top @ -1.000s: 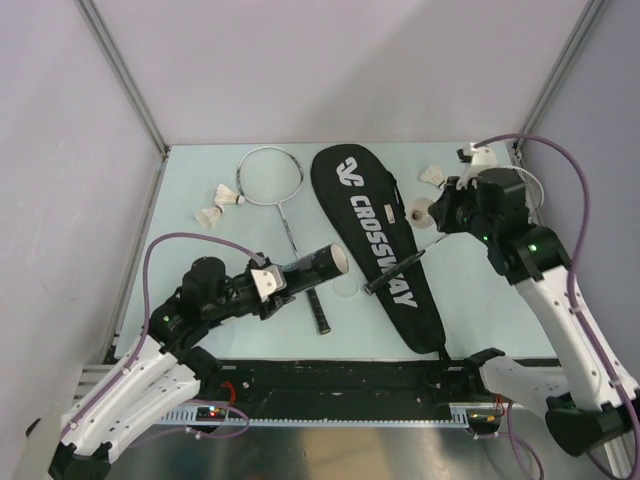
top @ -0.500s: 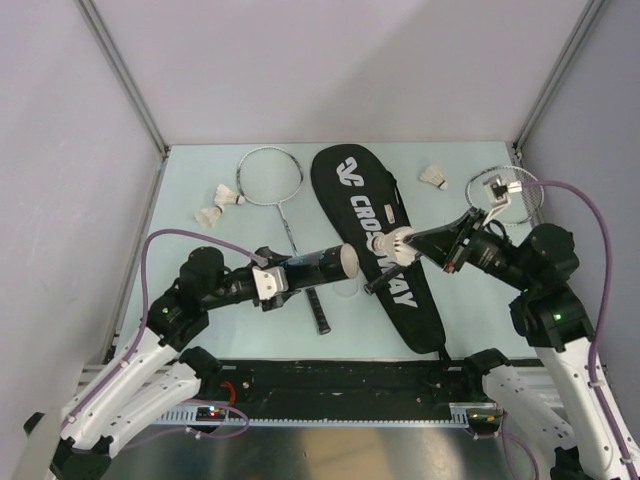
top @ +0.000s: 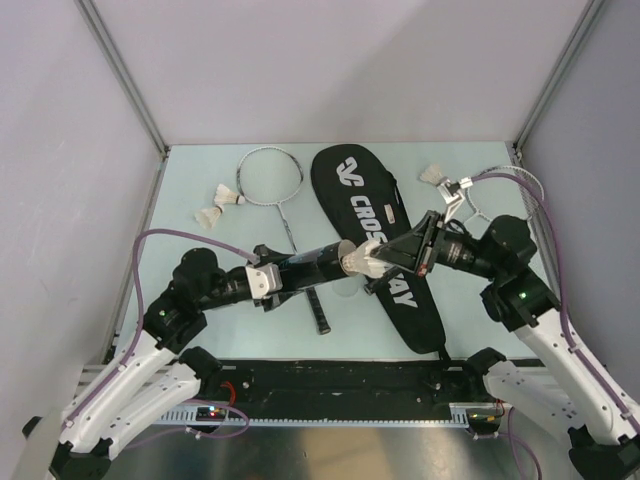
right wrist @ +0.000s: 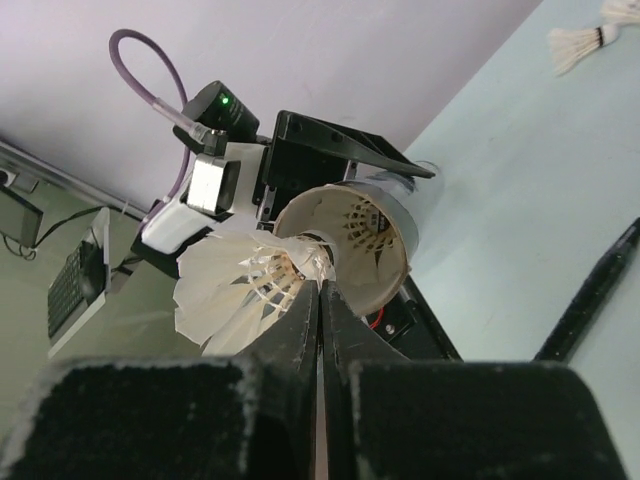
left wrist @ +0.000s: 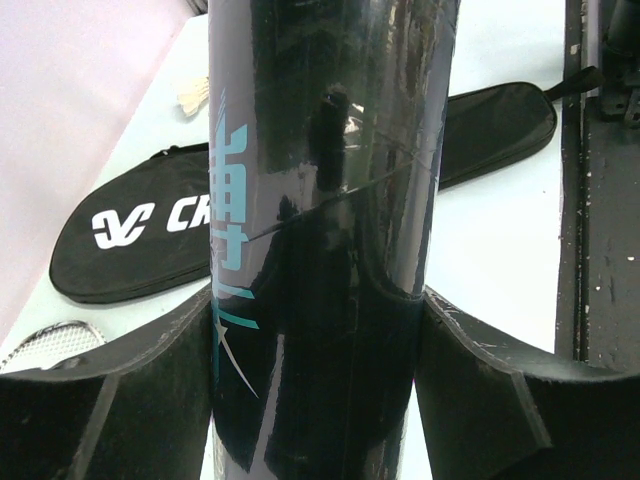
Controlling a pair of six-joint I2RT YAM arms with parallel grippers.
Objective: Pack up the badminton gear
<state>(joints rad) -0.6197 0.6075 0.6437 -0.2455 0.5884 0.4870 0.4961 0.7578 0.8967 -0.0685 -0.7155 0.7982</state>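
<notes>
The left gripper (top: 280, 273) clamps a black tube (top: 315, 264) around its rear end, fingers (left wrist: 130, 400) pressed to both sides. The tube lies level above the table (top: 480, 300), its open mouth facing 3 o'clock. The right gripper (top: 388, 258) comes in from 3 o'clock, its fingers pinched tight on a white feather shuttlecock (right wrist: 232, 285) right at the tube's mouth. In the right wrist view the rounded nose of the shuttlecock sits at the rim of the cream-lined opening, with the feathers fanning back out of it. Whether the nose is already inside the rim cannot be told.

Beneath the meeting grippers lies the black racquet-shaped bag (top: 362, 205), lettered CROSSWAY. It runs from its broad end at 12 o'clock to its narrow end at 5 o'clock. A silver racquet (top: 270, 178) rests just left of the bag, its round head at 11 o'clock. Its thin shaft runs down towards a black handle at 6 o'clock, passing under the tube.

The second racquet (top: 505, 185) lies at 2 o'clock by the right wall, partly hidden by the right arm. A pair of loose shuttlecocks (top: 230, 196) lies at 10 o'clock, close together and just left of the first racquet's head. Another shuttlecock (top: 432, 175) rests at 1 o'clock, between the bag and the second racquet.
</notes>
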